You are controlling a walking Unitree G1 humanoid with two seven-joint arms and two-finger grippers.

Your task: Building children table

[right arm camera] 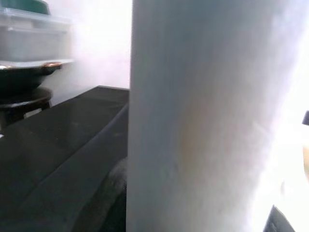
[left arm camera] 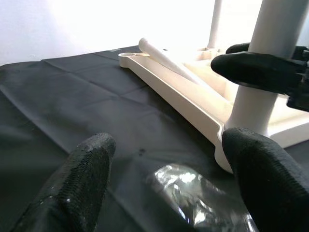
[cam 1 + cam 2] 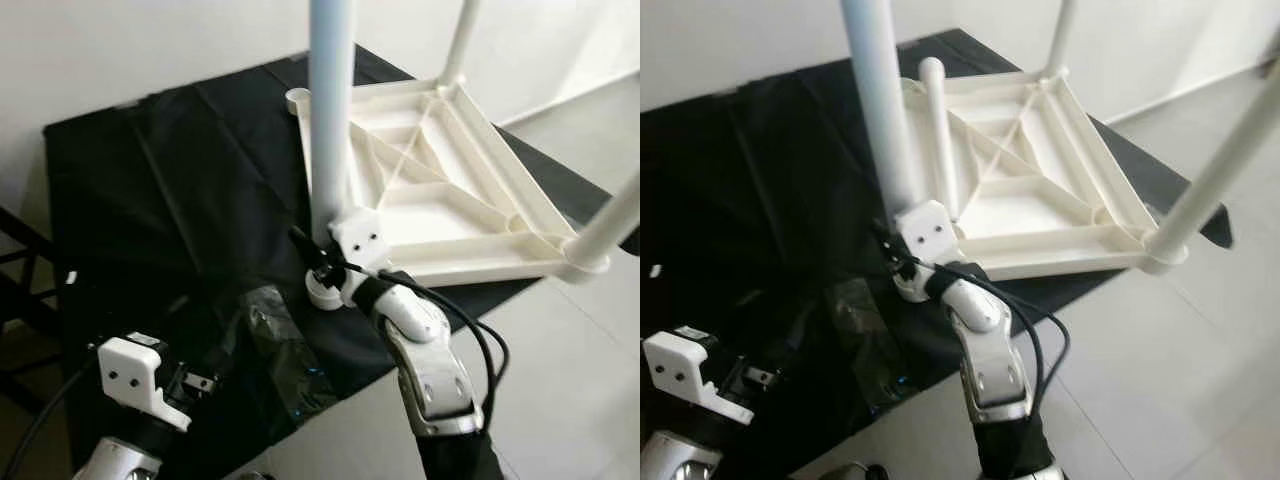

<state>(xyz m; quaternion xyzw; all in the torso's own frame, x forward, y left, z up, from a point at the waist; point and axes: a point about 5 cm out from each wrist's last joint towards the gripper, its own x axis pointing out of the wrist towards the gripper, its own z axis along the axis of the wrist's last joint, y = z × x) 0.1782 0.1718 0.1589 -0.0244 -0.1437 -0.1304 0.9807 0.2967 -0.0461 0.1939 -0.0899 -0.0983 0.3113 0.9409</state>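
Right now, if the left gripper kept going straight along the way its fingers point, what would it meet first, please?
Hard to say: it would pass above the crumpled clear plastic wrap on the black cloth, lying just ahead of the open left gripper; depth is uncertain.

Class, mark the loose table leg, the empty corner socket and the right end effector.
loose table leg (image 3: 940, 130), right eye view, mid shaft.
empty corner socket (image 3: 298, 98), left eye view, rim.
right end effector (image 3: 322, 262), left eye view, between fingertips.

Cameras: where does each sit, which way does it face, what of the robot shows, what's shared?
Left eye: head, looking down at the upturned table top on black cloth; both arms show.
Right eye: same scene, shifted.
Left wrist: low over the cloth, looking along the open left gripper toward the near leg and plastic wrap.
Right wrist: right gripper camera pressed against that leg.
Shared: the near leg, held by the right gripper.
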